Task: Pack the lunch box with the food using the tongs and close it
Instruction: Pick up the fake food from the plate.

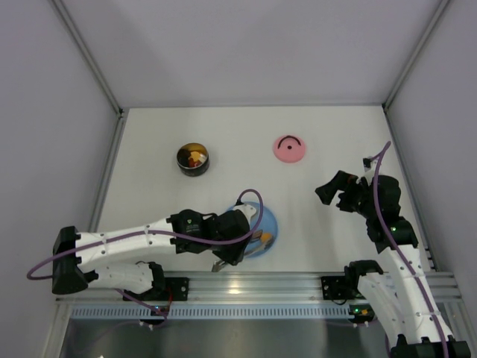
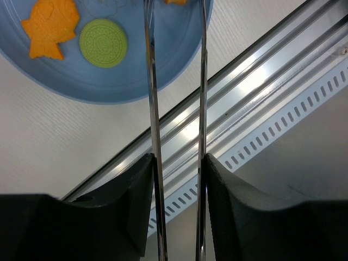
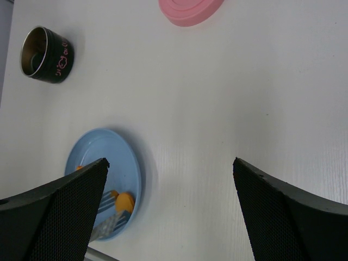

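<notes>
My left gripper (image 2: pixel 178 159) is shut on the tongs (image 2: pixel 154 98), each finger pressing one slim silver arm. The tongs reach out over the blue plate (image 2: pixel 136 81), which carries an orange fish piece (image 2: pixel 51 27) and a green cookie (image 2: pixel 103 42). In the right wrist view the tongs' tips (image 3: pixel 109 217) lie beside an orange piece (image 3: pixel 125 202). The lunch box (image 1: pixel 192 159) stands uncovered at the back left with some food inside. Its pink lid (image 1: pixel 289 148) lies apart at the back centre. My right gripper (image 1: pixel 332 192) hovers open and holds nothing.
An aluminium rail (image 1: pixel 246 283) runs along the table's near edge, just in front of the plate (image 1: pixel 267 220). Grey walls close the table at the left, right and back. White tabletop (image 3: pixel 217 98) lies between the plate, lunch box (image 3: pixel 46 48) and lid (image 3: pixel 190 10).
</notes>
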`<state>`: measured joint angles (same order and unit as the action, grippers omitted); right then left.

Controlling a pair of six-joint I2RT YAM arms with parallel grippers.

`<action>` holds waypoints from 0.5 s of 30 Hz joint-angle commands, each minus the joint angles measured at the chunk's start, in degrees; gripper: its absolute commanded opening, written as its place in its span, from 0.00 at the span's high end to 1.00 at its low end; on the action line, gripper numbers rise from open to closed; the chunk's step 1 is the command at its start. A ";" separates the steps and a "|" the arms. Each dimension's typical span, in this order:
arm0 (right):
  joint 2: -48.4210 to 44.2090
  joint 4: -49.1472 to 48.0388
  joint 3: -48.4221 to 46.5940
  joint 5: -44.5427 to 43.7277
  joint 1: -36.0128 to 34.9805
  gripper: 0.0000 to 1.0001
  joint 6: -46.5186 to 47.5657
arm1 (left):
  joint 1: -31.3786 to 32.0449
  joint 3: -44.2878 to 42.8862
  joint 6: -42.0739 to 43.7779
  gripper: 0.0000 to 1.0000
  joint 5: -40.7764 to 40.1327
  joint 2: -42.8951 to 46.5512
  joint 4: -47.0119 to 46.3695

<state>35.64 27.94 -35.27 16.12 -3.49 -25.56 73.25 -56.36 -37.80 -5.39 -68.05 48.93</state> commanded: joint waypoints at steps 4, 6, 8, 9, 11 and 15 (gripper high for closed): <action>-0.66 -0.61 -0.07 -0.21 0.94 0.04 0.34 | 0.31 -0.33 -0.08 0.62 -1.46 0.38 -2.79; -0.57 -0.61 -0.15 -0.12 0.85 0.04 0.42 | 0.31 -0.59 -0.25 0.64 -2.26 0.38 -2.61; -0.66 -0.61 -0.33 -0.12 0.85 0.04 0.42 | 0.31 -1.47 -0.60 0.68 -4.27 0.64 -1.91; -0.66 -0.61 -0.33 -0.04 0.85 0.04 0.51 | 0.31 -1.82 -0.95 0.69 -5.15 0.81 -1.12; -0.57 -0.52 -0.51 -0.21 0.85 0.04 0.43 | 0.31 -3.14 -1.22 0.69 -8.30 1.43 -0.06; -0.48 -0.52 -0.68 -0.04 0.85 0.04 0.51 | 0.22 -5.60 -3.15 0.69 -14.19 3.01 3.54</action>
<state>35.64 27.94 -35.24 16.12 -3.49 -25.56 73.25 -58.08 -38.96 -12.62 -67.85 50.70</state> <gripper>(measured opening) 0.959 0.405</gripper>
